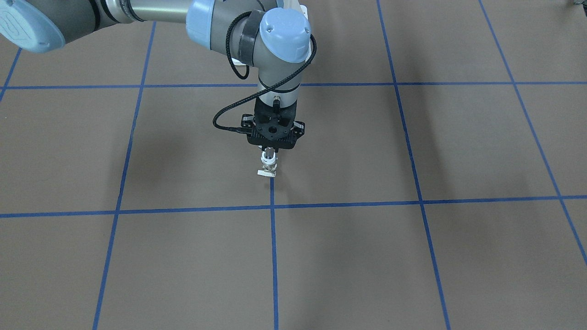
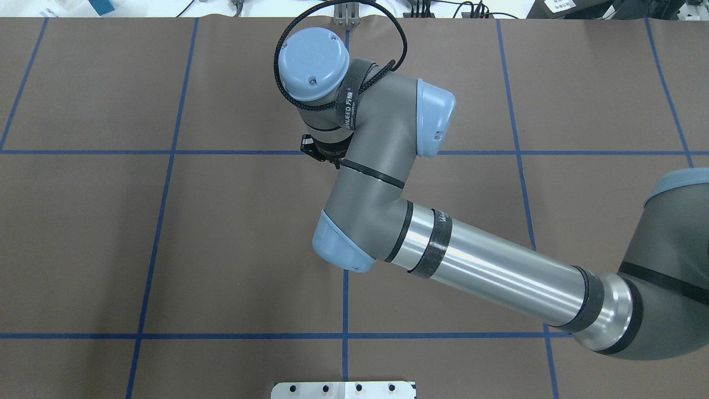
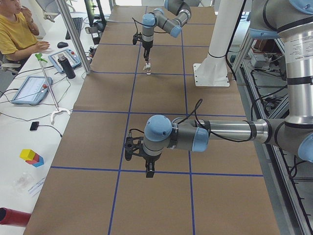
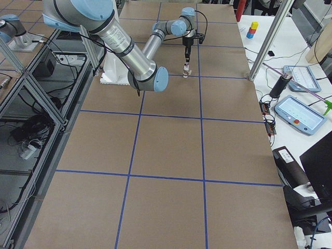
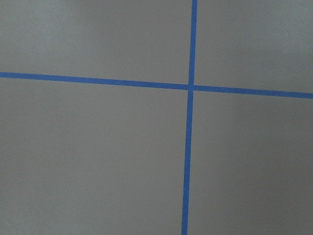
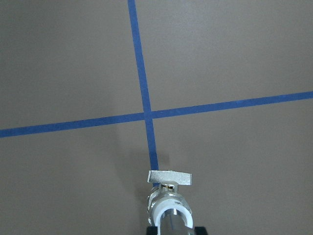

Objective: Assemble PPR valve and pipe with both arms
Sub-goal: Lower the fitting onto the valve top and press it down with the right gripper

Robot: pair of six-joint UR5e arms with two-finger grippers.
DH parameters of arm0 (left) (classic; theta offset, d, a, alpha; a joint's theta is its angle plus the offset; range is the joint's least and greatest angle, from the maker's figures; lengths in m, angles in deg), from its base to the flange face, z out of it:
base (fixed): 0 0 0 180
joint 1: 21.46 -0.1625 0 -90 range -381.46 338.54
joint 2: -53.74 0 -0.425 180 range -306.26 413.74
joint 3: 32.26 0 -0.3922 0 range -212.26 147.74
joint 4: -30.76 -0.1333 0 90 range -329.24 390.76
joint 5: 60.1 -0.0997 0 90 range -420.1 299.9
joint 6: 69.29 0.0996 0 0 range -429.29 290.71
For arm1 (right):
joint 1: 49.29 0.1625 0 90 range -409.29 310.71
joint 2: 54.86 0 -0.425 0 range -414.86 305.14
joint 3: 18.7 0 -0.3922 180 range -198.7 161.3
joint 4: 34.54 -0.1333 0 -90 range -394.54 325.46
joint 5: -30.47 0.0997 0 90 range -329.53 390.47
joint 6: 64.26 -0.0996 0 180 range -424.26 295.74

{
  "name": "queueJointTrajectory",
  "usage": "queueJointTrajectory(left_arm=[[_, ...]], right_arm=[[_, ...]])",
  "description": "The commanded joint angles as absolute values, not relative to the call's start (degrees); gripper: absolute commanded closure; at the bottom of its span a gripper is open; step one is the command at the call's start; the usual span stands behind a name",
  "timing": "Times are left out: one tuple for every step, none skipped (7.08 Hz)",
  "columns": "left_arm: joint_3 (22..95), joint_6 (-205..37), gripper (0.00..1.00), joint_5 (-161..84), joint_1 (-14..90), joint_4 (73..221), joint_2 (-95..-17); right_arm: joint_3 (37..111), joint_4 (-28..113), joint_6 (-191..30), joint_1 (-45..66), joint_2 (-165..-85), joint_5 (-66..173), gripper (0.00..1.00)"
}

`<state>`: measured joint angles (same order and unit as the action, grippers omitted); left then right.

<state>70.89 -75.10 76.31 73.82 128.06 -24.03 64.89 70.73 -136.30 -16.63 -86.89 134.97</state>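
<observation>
The PPR valve (image 1: 268, 164) has a white ring top, a silvery middle and a flat whitish tab at its foot. My right gripper (image 1: 269, 153) points straight down and is shut on its white top, holding it upright on a blue tape line, at or just above the table. The right wrist view shows the valve (image 6: 168, 196) between the fingertips (image 6: 152, 230). It also shows small in the exterior left view (image 3: 147, 70). My left gripper (image 3: 150, 171) hangs over a tape crossing far from the valve; I cannot tell whether it is open or shut. The pipe is out of view.
Brown table paper carries a blue tape grid (image 1: 273, 207). The white bolted pedestal (image 2: 343, 389) stands at the robot's edge. A seated operator (image 3: 17, 34), tablets and a black bottle (image 3: 66, 66) are on the side table beyond the far edge.
</observation>
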Motion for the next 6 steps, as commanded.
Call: queueJointTrajectory(left_arm=[[70.92,-75.09,0.0,76.31,73.82,128.06,-24.04],[70.92,-75.09,0.0,76.31,73.82,128.14,-24.04],[70.92,-75.09,0.0,76.31,73.73,128.06,-24.04],[70.92,-75.09,0.0,76.31,73.82,128.06,-24.04],[70.92,-75.09,0.0,76.31,73.73,128.14,-24.04],[70.92,-75.09,0.0,76.4,73.73,128.14,-23.95]], right_arm=[[64.89,70.76,-136.25,-16.95,-86.94,134.97,1.0],[64.89,70.76,-136.33,-17.04,-86.94,135.06,1.0],[64.89,70.76,-136.33,-17.12,-86.77,135.06,0.99],[64.89,70.76,-136.42,-17.13,-86.85,135.06,0.63],[64.97,70.76,-136.6,-17.04,-87.29,134.97,0.44],[64.89,70.76,-136.6,-17.04,-87.38,134.71,0.3]])
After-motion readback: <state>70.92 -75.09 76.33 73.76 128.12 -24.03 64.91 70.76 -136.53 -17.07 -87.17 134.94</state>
